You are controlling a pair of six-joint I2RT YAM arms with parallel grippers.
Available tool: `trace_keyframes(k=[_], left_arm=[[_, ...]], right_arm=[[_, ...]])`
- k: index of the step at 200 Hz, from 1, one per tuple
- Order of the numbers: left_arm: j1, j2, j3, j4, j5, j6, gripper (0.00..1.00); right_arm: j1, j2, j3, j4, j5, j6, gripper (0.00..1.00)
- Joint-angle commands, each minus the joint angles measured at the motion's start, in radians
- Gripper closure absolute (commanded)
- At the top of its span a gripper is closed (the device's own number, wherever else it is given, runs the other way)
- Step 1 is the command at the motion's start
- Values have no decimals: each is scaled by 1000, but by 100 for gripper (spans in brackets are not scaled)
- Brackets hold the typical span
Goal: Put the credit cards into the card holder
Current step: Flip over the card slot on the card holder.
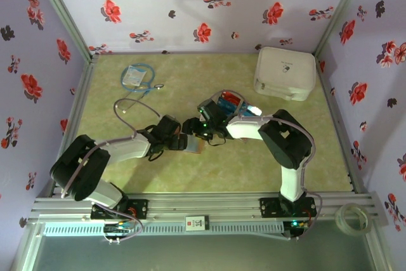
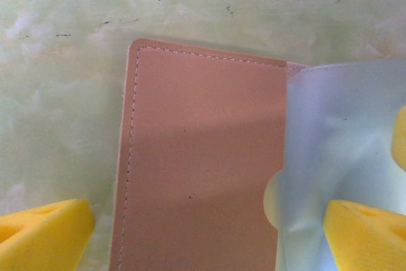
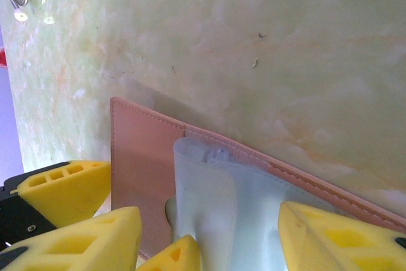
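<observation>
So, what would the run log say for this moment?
Brown leather folding card holder: open on table | left fingers: open, straddling it | right fingers: apart over its clear sleeve | red and blue cards: not yet inside

The card holder (image 2: 196, 176) is pinkish-brown with pale stitching and a frosted grey-white sleeve, on a worktop (image 1: 254, 169) of marbled pale green. The finger pads (image 2: 44, 236) are yellow, the credit cards (image 1: 229, 100) red and blue, and the case (image 1: 285, 73) at the far right corner white. Red and black flowers dot the lilac walls (image 1: 190, 4).
</observation>
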Motion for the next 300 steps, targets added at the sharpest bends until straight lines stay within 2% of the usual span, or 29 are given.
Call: trace_keyframes(k=[1, 65, 200, 300], left_arm=[[9, 14, -47, -87, -16, -12, 4], [8, -42, -53, -102, -11, -11, 0], [9, -175, -43, -147, -20, -34, 0], [9, -120, -82, -107, -28, -37, 0]], right_arm=[[7, 29, 21, 0, -55, -10, 42], [15, 5, 27, -15, -51, -15, 44], [18, 14, 34, -29, -48, -19, 44], [17, 9, 23, -32, -41, -19, 44]])
